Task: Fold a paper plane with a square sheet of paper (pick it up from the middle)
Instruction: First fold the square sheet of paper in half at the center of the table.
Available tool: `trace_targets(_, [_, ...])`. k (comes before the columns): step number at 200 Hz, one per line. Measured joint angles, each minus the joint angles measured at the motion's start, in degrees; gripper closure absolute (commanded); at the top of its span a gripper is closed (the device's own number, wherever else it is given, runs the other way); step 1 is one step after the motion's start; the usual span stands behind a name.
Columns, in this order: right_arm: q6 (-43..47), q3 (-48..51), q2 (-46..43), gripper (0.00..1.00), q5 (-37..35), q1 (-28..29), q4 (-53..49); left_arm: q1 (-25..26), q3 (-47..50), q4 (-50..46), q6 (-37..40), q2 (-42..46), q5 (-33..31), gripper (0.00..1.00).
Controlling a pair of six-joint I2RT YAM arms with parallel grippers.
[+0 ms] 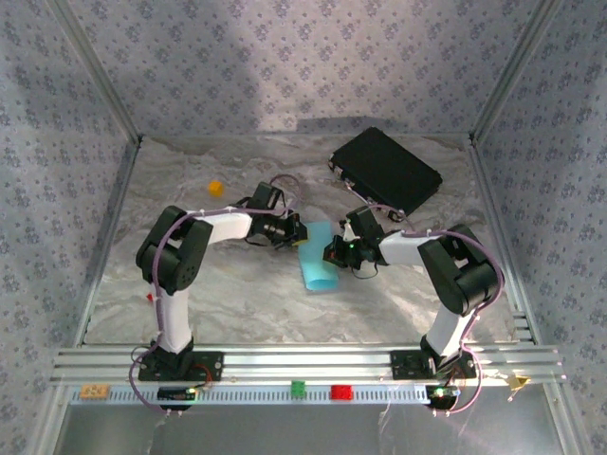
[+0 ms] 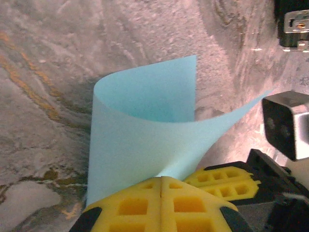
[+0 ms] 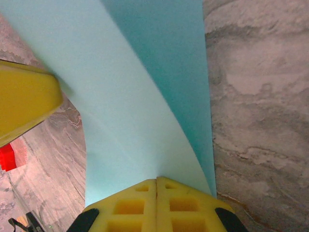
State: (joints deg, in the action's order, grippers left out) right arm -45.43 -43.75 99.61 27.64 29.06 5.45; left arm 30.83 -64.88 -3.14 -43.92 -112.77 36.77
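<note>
From above, the table (image 1: 237,289) wears a crumpled silver-grey covering with marbled streaks. Blue-grey cloth walls (image 1: 285,57) printed with small flowers close it in at the back and both sides. A ribbed aluminium rail (image 1: 313,360) runs along the near edge, with a small green block (image 1: 298,388) and a small red block (image 1: 340,391) in front of it. A flat black rectangular case (image 1: 386,169) lies at the far right, and a tiny orange cube (image 1: 216,188) sits at the far left, both well apart from the arms. The thin light-blue square sheet of paper (image 1: 316,258) is at the middle of the table, curled over on itself between the left gripper (image 1: 292,232) and the right gripper (image 1: 332,253), which are on opposite sides of it. In the left wrist view, the left gripper's yellow foam-padded fingers (image 2: 140,208) are pressed together with the edge of the sheet pinched in the seam. The paper rises away from them in a soft open loop above the grey marbled covering, and the right gripper's yellow finger is just beside them. In the right wrist view, that gripper's yellow fingers (image 3: 181,205) are likewise pressed tight on the sheet's edge. The blue paper sweeps up and bends over, with streaked grey covering bare on the right.
</note>
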Motion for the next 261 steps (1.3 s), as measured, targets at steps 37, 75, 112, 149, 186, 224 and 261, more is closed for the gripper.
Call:
trace_targets(37, [0.0, 0.0, -0.11, 1.0, -0.15, 0.02, -0.13, -0.2, -0.37, -1.88, 1.53, -2.25, -0.59, 0.99])
trace_targets(75, [0.0, 0.0, -0.22, 1.0, -0.37, 0.02, -0.44, -0.2, -2.38, -4.07, 2.95, -3.13, -0.81, 1.0])
trace_targets(112, [0.0, 0.0, -0.26, 1.0, -0.39, 0.0, -0.48, -0.33, -4.02, -6.23, 2.99, -3.17, -1.33, 0.98])
trace_targets(149, [0.0, 0.0, -0.26, 1.0, -0.39, 0.0, -0.48, -0.46, -7.78, -7.34, 3.54, -3.74, -1.46, 0.99])
trace_targets(186, [0.0, 0.0, -0.26, 1.0, -0.39, 0.0, -0.48, -0.72, -8.96, -7.52, 4.02, -6.71, -1.6, 1.0])
trace_targets(224, [0.0, 0.0, -0.26, 1.0, -0.39, 0.0, -0.52, -1.18, -8.98, -7.17, 4.46, -7.02, -0.76, 1.0])
trace_targets(261, [0.0, 0.0, -0.26, 1.0, -0.42, 0.0, -0.5, -1.92, -8.9, -6.73, 4.42, -7.04, -0.55, 1.0])
